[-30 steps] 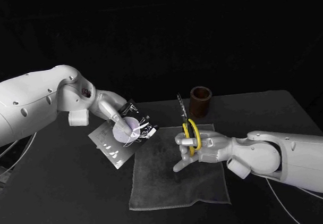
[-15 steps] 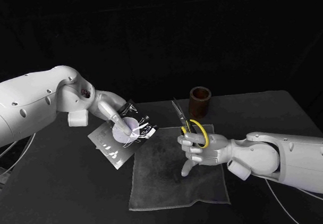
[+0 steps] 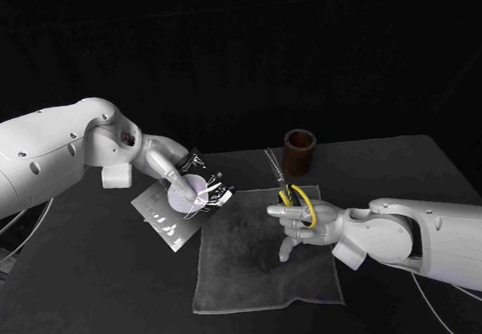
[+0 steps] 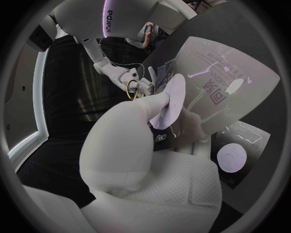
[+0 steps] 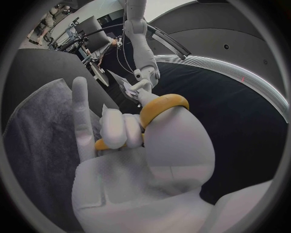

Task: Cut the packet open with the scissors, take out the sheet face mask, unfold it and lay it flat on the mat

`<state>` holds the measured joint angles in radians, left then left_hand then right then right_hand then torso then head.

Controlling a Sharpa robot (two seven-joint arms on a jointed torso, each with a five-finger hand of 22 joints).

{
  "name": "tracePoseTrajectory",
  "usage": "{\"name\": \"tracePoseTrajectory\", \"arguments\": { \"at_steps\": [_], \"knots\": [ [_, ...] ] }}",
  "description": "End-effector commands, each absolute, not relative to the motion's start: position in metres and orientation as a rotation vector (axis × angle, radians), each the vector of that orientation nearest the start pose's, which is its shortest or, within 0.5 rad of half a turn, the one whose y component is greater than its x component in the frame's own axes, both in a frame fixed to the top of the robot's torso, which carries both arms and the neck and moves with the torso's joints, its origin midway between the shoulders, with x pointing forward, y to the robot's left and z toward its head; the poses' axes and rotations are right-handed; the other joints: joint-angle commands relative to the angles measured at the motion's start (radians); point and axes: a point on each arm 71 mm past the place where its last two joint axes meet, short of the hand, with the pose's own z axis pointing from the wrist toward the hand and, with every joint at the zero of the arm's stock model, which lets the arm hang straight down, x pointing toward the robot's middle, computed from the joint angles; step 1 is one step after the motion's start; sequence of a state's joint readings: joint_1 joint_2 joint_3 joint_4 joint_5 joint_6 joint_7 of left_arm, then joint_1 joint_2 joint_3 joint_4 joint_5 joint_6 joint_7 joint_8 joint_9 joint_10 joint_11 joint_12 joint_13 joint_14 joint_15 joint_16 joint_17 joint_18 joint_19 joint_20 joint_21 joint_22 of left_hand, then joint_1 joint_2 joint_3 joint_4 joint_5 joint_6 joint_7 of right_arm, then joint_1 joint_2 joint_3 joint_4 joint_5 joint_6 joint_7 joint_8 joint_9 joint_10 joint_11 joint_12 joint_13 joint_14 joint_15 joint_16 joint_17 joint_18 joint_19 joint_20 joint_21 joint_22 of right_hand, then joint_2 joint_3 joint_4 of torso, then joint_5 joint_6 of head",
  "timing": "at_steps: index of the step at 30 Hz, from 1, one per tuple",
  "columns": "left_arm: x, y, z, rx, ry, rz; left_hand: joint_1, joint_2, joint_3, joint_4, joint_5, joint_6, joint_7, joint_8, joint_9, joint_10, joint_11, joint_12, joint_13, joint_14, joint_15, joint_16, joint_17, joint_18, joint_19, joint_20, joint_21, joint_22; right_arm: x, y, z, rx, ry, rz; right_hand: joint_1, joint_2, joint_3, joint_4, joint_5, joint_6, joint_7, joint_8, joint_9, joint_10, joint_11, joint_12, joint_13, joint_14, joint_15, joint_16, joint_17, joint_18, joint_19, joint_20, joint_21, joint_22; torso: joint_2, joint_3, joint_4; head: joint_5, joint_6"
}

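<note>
My left hand (image 3: 188,189) holds the silvery face mask packet (image 3: 167,211) up above the left edge of the grey mat (image 3: 257,273). In the left wrist view the packet (image 4: 227,92) stands upright, pinched between the fingers (image 4: 169,99). My right hand (image 3: 306,223) grips the yellow-handled scissors (image 3: 281,181) over the mat's right half, blades pointing away from me and shut, a short way right of the packet. The right wrist view shows the yellow handle loops (image 5: 159,108) around the fingers (image 5: 121,131), with the packet (image 5: 127,85) beyond.
A brown cylindrical cup (image 3: 299,150) stands at the back of the table, just behind the scissor tips. The dark table (image 3: 425,165) lies open to the right of the mat and in front of it.
My right hand has shifted slightly right and toward me with the scissors, and the blades have tilted back toward upright. The left hand and packet have stayed still.
</note>
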<state>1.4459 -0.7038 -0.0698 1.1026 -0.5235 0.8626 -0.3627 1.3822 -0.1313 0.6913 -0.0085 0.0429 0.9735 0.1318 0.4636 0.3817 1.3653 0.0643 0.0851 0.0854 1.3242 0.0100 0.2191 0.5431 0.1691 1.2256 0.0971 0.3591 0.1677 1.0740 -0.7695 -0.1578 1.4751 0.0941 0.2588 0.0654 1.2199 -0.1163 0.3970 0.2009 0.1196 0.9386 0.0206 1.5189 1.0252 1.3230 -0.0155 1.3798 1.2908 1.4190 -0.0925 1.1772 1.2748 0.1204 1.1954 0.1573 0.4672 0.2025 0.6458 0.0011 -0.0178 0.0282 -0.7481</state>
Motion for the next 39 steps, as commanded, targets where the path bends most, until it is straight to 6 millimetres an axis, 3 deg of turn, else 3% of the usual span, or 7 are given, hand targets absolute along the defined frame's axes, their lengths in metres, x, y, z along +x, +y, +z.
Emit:
{"name": "tracePoseTrajectory", "arguments": {
  "at_steps": [1, 5, 7, 10, 21, 28, 39],
  "knots": [
    [0.538, 0.238, -0.138, -0.197, 2.726, -0.991, -0.003, 0.009, 0.005, 0.0, 0.007, 0.004, 0.005, 0.003, 0.069, 0.004, 0.0, 0.003, 0.002, 0.002, -0.004, -0.004, 0.001, 0.011, -0.002, -0.006, 0.003, 0.001, 0.418, -0.155, -0.291, 1.25, 2.239, 1.805, -0.008, 0.019, 0.008, 0.0, -0.029, 0.311, -0.075, 0.003, 0.235, 0.231, -0.094, 0.173, 0.236, 0.109, -0.056, 0.141, 0.034, 0.061, 0.112, -0.109, 0.014, 0.011, 0.0, 0.0004, 0.0005, 0.004, 0.002],
    [0.538, 0.236, -0.138, -0.189, 2.73, -0.993, -0.003, 0.009, 0.005, 0.0, 0.007, 0.004, 0.005, 0.002, 0.07, 0.004, 0.0, 0.003, 0.002, 0.002, -0.004, -0.004, 0.001, 0.011, -0.003, -0.006, 0.004, 0.001, 0.413, -0.151, -0.29, 1.176, 2.313, 1.866, -0.045, 0.004, -0.006, 0.014, -0.065, 0.143, -0.074, -0.051, 0.082, 0.231, -0.095, 0.173, 0.237, 0.113, -0.058, 0.168, 0.057, 0.06, 0.11, -0.113, 0.029, 0.024, 0.0, 0.0003, 0.0007, 0.021, 0.005],
    [0.538, 0.236, -0.138, -0.186, 2.732, -0.993, -0.003, 0.009, 0.005, 0.0, 0.007, 0.004, 0.005, 0.002, 0.07, 0.004, 0.0, 0.003, 0.002, 0.002, -0.004, -0.004, 0.001, 0.011, -0.003, -0.006, 0.004, 0.001, 0.412, -0.15, -0.289, 1.141, 2.341, 1.893, -0.07, -0.023, -0.028, 0.032, -0.071, -0.124, -0.054, -0.214, -0.191, 0.209, -0.08, 0.148, 0.187, 0.106, -0.045, 0.155, 0.042, 0.059, 0.093, -0.112, 0.033, 0.032, 0.001, 0.0001, 0.0007, 0.029, 0.008],
    [0.537, 0.235, -0.138, -0.183, 2.735, -0.994, -0.003, 0.009, 0.005, 0.0, 0.007, 0.004, 0.005, 0.002, 0.07, 0.004, 0.0, 0.003, 0.002, 0.002, -0.004, -0.004, 0.001, 0.011, -0.003, -0.006, 0.004, 0.001, 0.41, -0.148, -0.288, 1.107, 2.356, 1.919, -0.083, -0.044, -0.05, 0.059, -0.067, -0.222, 0.007, -0.481, -0.368, 0.143, -0.034, 0.061, 0.038, 0.084, -0.004, 0.087, -0.022, 0.057, 0.058, -0.1, 0.02, 0.032, 0.001, 0.0005, 0.0006, 0.047, 0.007],
    [0.537, 0.231, -0.139, -0.164, 2.767, -1.001, -0.004, 0.008, 0.006, -0.001, 0.007, 0.004, 0.005, 0.002, 0.071, 0.004, 0.001, 0.004, 0.002, 0.003, -0.004, -0.004, 0.001, 0.011, -0.003, -0.006, 0.004, 0.001, 0.397, -0.141, -0.284, 0.965, 2.47, 1.979, -0.061, -0.052, -0.136, 0.063, -0.075, -0.231, 0.096, -0.998, -0.575, -0.144, 0.054, -0.586, -0.662, -0.104, 0.072, -0.442, -0.453, 0.056, -0.073, -0.051, -0.1, -0.027, 0.0, 0.0001, 0.0004, 0.062, 0.003],
    [0.536, 0.227, -0.139, -0.138, 2.794, -1.005, -0.004, 0.008, 0.006, -0.001, 0.007, 0.004, 0.005, 0.002, 0.072, 0.004, 0.001, 0.004, 0.002, 0.003, -0.004, -0.004, 0.001, 0.011, -0.003, -0.006, 0.005, 0.002, 0.386, -0.134, -0.281, 0.876, 2.515, 1.976, -0.099, -0.03, -0.26, 0.089, -0.071, -0.303, 0.155, -1.13, -0.609, -0.348, 0.163, -1.063, -0.941, -0.448, 0.211, -0.857, -0.665, 0.063, -0.327, 0.084, -0.314, -0.137, 0.001, 0.0007, 0.0009, 0.061, 0.0],
    [0.535, 0.224, -0.14, -0.109, 2.824, -0.99, -0.005, 0.008, 0.006, -0.001, 0.007, 0.004, 0.005, 0.002, 0.072, 0.004, 0.001, 0.004, 0.002, 0.003, -0.004, -0.004, 0.002, 0.01, -0.003, -0.006, 0.005, 0.002, 0.373, -0.132, -0.276, 0.819, 2.544, 1.968, -0.093, 0.031, -0.52, 0.093, -0.071, -0.334, 0.185, -1.193, -0.615, -0.366, 0.216, -1.229, -1.12, -0.563, 0.271, -1.049, -0.852, 0.056, -0.472, 0.133, -0.395, -0.138, 0.0, 0.001, -0.0002, 0.065, -0.002]
  ]
}}
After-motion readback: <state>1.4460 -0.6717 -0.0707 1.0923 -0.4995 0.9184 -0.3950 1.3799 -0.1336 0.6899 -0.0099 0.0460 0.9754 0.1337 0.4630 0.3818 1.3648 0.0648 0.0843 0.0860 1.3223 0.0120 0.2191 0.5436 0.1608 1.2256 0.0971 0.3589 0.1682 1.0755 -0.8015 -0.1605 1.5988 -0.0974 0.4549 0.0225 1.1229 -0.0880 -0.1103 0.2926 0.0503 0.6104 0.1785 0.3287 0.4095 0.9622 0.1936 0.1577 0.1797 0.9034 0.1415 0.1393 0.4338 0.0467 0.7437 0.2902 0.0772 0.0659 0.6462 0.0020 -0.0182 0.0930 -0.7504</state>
